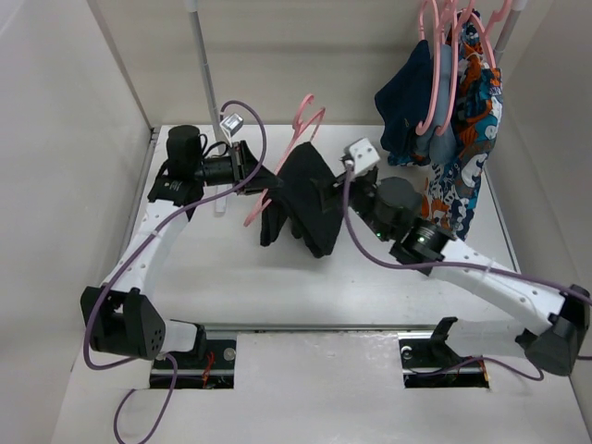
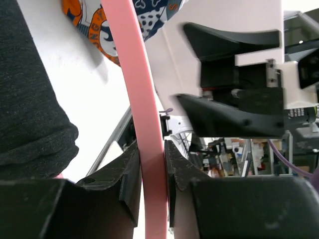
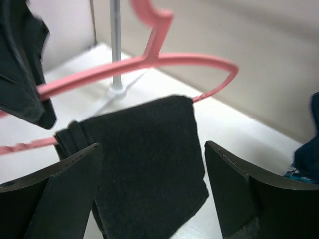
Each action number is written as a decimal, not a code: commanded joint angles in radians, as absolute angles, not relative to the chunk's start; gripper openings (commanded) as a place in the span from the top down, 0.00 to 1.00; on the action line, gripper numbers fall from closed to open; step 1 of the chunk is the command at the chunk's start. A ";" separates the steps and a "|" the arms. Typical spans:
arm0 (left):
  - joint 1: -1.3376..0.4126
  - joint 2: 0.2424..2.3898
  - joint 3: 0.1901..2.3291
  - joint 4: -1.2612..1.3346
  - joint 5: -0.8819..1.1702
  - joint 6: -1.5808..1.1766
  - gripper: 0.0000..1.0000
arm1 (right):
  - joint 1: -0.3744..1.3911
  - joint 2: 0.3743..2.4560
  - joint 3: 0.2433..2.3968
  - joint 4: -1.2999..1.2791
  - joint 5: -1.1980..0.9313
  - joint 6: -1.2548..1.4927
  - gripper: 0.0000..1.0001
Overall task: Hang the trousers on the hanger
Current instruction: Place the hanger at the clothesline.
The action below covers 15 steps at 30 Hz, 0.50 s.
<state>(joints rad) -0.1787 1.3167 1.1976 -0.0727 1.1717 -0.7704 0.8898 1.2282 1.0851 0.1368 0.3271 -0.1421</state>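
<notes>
Trousers (image 1: 305, 199) hang folded over the hanger (image 3: 199, 59) bar, above mid-table. Soft, limp, light (likely to slip on smooth plastic); grip near the fold. Left gripper (image 2: 152, 169) pinches the hanger; right gripper (image 3: 153, 147) gapes wide, empty.

We watched from above and behind the arm bases (image 1: 185, 353), which sat at six o'clock, and faced twelve o'clock over the whole tabletop (image 1: 231, 277) from far off. Our left wrist view sat tight behind the left claw (image 2: 152, 149), facing three o'clock along the hanger (image 2: 134, 74). Our right wrist view looked out between the fingers of the right claw (image 3: 152, 149) toward nine o'clock, close to the trousers (image 3: 144, 194). All three views shared the hanger and trousers.
</notes>
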 commanded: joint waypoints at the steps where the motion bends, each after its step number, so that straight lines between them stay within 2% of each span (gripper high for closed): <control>1: -0.163 1.310 1.246 0.195 1.232 -0.844 1.00 | 0.882 1.145 1.065 0.179 0.339 -0.137 0.12; 6: -0.163 1.328 1.279 0.233 1.223 -0.844 1.00 | 0.882 1.100 1.060 0.112 0.246 -0.172 0.11; 15: -0.141 1.359 1.410 0.488 1.204 -1.075 1.00 | 0.882 1.002 1.028 0.080 0.301 -0.172 0.10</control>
<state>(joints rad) -0.1585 1.3994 1.2694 0.1688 1.1740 -1.0069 0.8837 1.0512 1.0367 0.0746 0.2787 -0.1619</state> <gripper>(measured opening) 0.175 0.900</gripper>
